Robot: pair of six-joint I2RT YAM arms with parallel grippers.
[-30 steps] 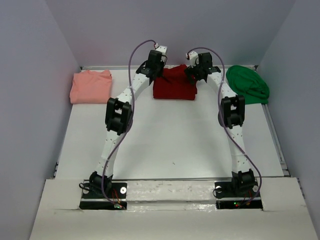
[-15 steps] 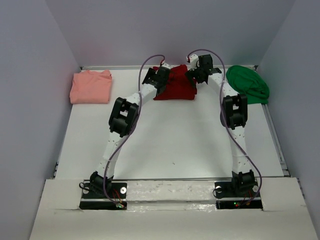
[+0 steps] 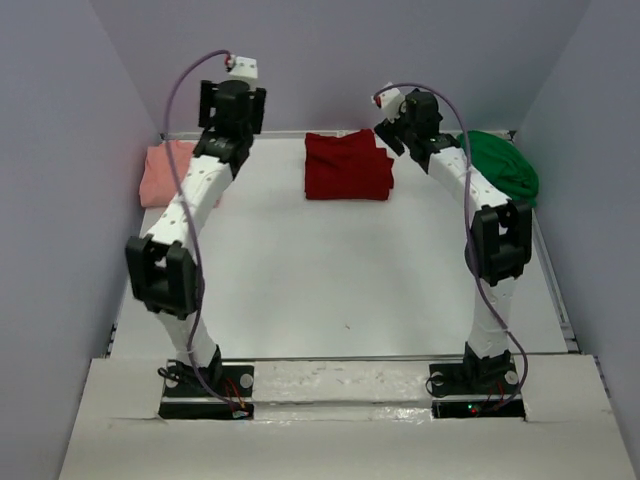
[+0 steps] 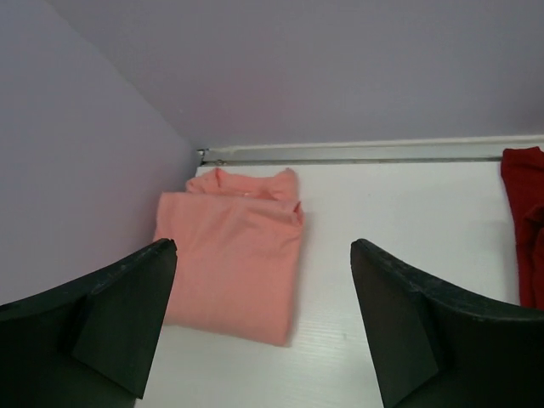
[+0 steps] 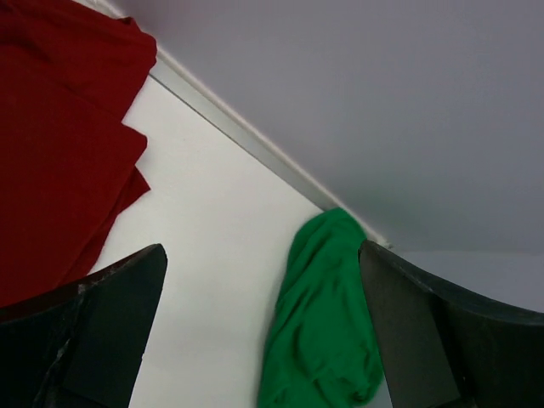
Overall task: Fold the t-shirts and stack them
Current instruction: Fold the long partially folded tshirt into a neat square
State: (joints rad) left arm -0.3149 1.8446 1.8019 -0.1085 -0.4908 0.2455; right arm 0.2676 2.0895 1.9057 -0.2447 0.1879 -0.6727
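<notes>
On the one white worktop point(image 3: 340, 270), walled in pale grey on three sides: two arms and three t-shirts. At the near edge, two bases bolted side by side, with the left arm point(image 3: 185, 215) bent up and over toward the far left corner and the right arm point(image 3: 490, 230) stretched toward the far edge on the right, neither touching cloth. Along the far edge, three shirts in a row, each on its own and well apart from the others. In the middle, one dark red t-shirt point(image 3: 347, 167), folded into a flat rectangle. In the far left corner, one salmon-pink t-shirt point(image 4: 234, 255), also folded flat, partly hidden behind the left arm from above. In the far right corner, one green t-shirt point(image 5: 327, 323), lying as a crumpled, unfolded heap. Smallest of all, two pairs of dark fingers, four counted. Left fingers point(image 4: 110, 331) spread wide apart, holding nothing, raised above the worktop with the pink shirt framed between them. Right fingers point(image 5: 102, 331) likewise wide apart and holding nothing, raised between the red shirt and the green heap.
</notes>
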